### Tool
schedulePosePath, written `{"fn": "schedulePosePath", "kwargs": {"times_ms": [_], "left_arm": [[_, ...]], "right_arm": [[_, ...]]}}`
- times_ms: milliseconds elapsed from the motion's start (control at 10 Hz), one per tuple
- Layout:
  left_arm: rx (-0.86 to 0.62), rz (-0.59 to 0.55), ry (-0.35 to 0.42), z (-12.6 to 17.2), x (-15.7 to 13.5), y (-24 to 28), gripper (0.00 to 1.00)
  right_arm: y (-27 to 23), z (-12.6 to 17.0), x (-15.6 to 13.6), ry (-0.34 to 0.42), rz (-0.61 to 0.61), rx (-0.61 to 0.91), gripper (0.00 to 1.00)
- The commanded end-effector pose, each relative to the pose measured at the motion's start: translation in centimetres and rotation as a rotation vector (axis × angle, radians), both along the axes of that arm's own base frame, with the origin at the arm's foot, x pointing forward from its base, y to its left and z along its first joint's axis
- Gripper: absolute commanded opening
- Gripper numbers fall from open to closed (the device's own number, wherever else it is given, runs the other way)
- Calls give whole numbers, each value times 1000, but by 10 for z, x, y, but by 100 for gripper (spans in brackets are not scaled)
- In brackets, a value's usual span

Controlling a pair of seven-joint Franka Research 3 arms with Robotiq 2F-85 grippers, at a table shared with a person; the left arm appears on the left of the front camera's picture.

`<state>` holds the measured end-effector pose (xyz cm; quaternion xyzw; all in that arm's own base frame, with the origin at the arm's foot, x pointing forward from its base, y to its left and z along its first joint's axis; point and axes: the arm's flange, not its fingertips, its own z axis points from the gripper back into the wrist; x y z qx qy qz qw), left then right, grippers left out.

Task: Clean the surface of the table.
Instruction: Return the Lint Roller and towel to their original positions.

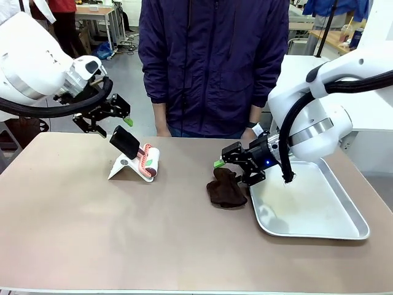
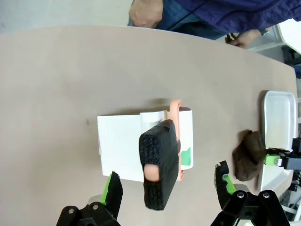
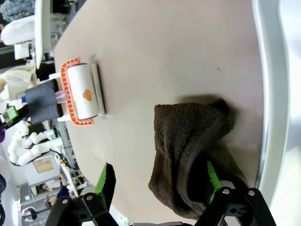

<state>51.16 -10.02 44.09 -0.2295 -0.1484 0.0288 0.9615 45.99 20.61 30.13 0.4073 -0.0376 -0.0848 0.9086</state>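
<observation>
the table [image 1: 92, 233] fills the lower frame, and the right gripper [image 1: 236, 167], jaws spread over the brown cloth [image 1: 226, 189] at centre right, has just let go of it and should draw back, while the left gripper [image 1: 110, 120], spread, moves away from the roller [image 1: 149, 161].

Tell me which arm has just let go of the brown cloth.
Right. Its gripper hangs open directly at the brown cloth, fingers either side of it in the right wrist view. The left gripper is open and moving away from the lint roller.
</observation>
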Motion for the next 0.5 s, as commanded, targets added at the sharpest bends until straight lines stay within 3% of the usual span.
{"fn": "schedulePosePath", "kwargs": {"times_ms": [0,400], "left_arm": [[-17,24,-27,8,-22,12,100],[-121,-91,-75,28,-90,53,100]], "right_arm": [[6,7,4,1,17,-2,100],[-7,38,-7,-19,25,-97,100]]}}
